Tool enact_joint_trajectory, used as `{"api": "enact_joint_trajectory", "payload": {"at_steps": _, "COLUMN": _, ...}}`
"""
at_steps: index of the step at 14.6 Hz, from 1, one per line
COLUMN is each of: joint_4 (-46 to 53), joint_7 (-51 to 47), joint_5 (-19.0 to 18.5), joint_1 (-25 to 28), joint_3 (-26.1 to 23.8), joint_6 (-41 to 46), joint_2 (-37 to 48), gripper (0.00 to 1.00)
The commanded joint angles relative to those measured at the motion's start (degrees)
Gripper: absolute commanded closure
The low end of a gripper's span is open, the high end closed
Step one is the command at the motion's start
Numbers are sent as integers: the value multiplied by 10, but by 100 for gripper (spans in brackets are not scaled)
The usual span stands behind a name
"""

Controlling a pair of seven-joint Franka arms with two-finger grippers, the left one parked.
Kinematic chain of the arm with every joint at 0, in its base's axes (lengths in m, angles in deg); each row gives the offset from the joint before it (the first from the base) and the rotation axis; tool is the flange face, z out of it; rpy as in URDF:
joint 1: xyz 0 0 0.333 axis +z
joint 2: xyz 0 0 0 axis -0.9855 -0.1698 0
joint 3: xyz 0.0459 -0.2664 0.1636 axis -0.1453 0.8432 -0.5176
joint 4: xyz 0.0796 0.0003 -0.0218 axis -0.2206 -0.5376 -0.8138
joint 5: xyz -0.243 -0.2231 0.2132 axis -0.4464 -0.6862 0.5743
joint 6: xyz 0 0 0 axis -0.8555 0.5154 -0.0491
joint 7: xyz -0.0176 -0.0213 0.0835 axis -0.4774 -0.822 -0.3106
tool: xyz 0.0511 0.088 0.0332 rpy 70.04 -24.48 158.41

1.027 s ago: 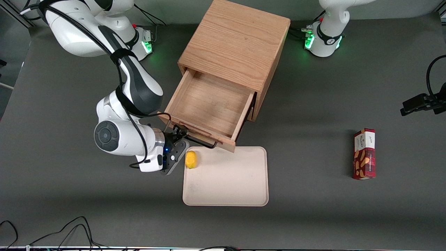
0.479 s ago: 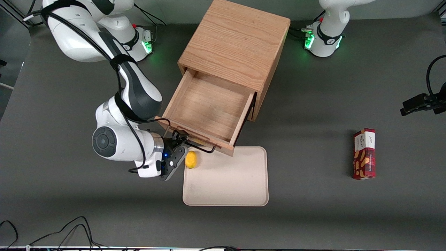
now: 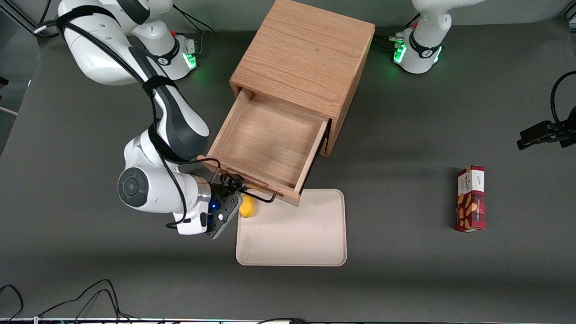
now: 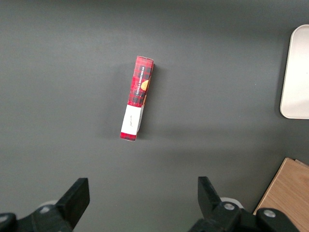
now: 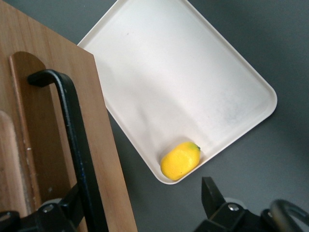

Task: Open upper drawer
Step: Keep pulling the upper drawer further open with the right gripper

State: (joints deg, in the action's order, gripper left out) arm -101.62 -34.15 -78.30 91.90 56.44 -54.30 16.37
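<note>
The upper drawer [image 3: 270,139] of the oak cabinet [image 3: 306,54] stands pulled far out, its wooden box empty. Its black wire handle [image 3: 258,195] runs along the flat front, nearer the front camera. My right gripper [image 3: 231,186] is at the handle's end toward the working arm. In the right wrist view the gripper [image 5: 142,193] is open, its fingers spread wide. The handle [image 5: 72,130] passes close by one finger [image 5: 72,205], against the drawer front [image 5: 29,48]. The bottom drawer is hidden under the upper one.
A cream tray [image 3: 292,243] lies just nearer the front camera than the drawer, with a yellow lemon [image 3: 246,207] in its corner beside my gripper. A red snack box [image 3: 470,198] lies toward the parked arm's end of the table.
The upper drawer has slid a little further out of the cabinet, toward the tray. My gripper moved with the handle the same way.
</note>
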Motion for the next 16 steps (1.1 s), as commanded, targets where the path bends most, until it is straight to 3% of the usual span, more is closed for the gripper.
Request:
{"api": "enact_joint_trajectory", "payload": {"at_steps": 1, "joint_4": 31, "joint_7": 6, "joint_5": -7, "joint_1": 2, "joint_3": 6, "joint_6": -1, "joint_2": -18, "gripper": 0}}
{"api": "enact_joint_trajectory", "payload": {"at_steps": 16, "joint_4": 50, "joint_7": 5, "joint_5": -2, "joint_1": 1, "joint_3": 23, "joint_6": 15, "joint_2": -14, "gripper": 0}}
